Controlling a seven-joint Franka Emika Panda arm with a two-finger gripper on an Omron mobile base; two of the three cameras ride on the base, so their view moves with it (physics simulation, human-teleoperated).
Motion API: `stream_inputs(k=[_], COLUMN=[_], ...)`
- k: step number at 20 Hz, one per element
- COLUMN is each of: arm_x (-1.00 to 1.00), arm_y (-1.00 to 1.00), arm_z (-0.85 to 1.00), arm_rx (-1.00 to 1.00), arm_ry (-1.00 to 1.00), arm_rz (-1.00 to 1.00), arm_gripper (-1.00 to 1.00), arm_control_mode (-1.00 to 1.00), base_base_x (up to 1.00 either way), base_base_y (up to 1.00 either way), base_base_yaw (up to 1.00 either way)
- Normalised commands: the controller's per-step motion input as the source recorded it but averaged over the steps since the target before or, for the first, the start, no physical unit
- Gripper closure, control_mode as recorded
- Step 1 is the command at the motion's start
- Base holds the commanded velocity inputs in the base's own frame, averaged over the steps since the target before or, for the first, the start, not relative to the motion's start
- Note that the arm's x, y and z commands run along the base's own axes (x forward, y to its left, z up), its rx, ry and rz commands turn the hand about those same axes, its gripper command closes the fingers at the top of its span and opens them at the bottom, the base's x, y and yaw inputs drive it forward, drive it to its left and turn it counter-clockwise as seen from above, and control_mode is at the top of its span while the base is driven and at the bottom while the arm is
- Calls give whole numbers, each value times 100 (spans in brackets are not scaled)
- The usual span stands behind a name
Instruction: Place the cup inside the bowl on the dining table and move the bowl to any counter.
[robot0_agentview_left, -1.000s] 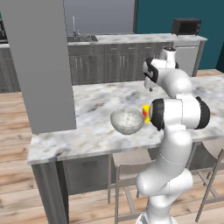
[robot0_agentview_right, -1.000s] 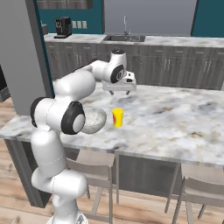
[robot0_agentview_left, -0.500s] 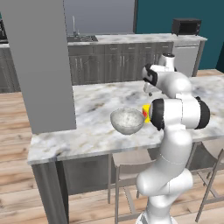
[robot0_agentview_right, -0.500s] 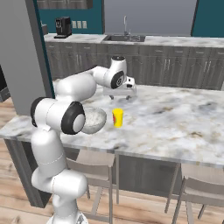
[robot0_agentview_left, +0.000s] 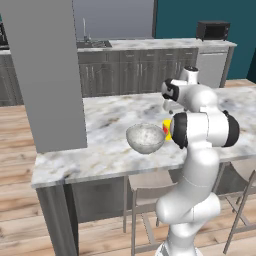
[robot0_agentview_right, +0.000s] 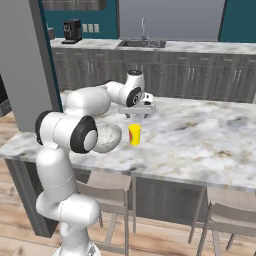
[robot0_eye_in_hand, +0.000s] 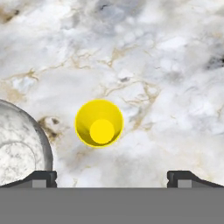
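one cup (robot0_agentview_right: 134, 134), small and yellow, upright on the marble dining table (robot0_agentview_right: 210, 140), mouth up and seen straight down in the hand view (robot0_eye_in_hand: 99, 123). in the left base view just a yellow and red sliver of it (robot0_agentview_left: 167, 129) past the arm's elbow. one bowl (robot0_agentview_right: 106, 137), round, speckled grey-white, also on the table, just beside the cup and not touching; a narrow strip of marble between them. same bowl at the left edge of the hand view (robot0_eye_in_hand: 19, 146) and near the table's front edge in the left base view (robot0_agentview_left: 145, 137), empty inside.

one gripper (robot0_agentview_right: 137, 113), pointing down above the table, hanging over the cup and slightly behind it, clear of it. fingers (robot0_eye_in_hand: 41, 177) spread wide apart at the bottom corners of the hand view, nothing between them, so open. cup a little left of the midline between the two tips.

one long counter (robot0_agentview_right: 200, 47) along the back wall, well apart from the table, with one sink faucet (robot0_agentview_right: 143, 27) and one coffee machine (robot0_agentview_right: 71, 31) on it. one microwave (robot0_agentview_left: 212, 30) at its far end in the left base view. two stools (robot0_agentview_right: 107, 197) tucked under the table's front edge in the right base view, second one (robot0_agentview_right: 225, 220) at the right. one wide grey pillar (robot0_agentview_left: 45, 70) at the table's left end.
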Motion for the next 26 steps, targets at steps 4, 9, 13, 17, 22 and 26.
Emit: stream_inputs(k=[4,9,13,17,22,26], arm_x=[12,18,22,1,0,0], arm_y=[0,0,0,0,-3,-2], arm_z=[-5,0,0,0,-2,-8], arm_rx=[0,0,0,0,0,0], arm_ry=[0,0,0,0,0,0], arm_rz=[0,0,0,0,0,0], arm_gripper=[-100,-100,-100,-100,-100,-100], arm_control_mode=[-100,-100,-100,-100,-100,-100], base_base_x=[0,0,0,0,0,0], base_base_y=[0,0,0,0,0,0], base_base_yaw=[0,0,0,0,0,0])
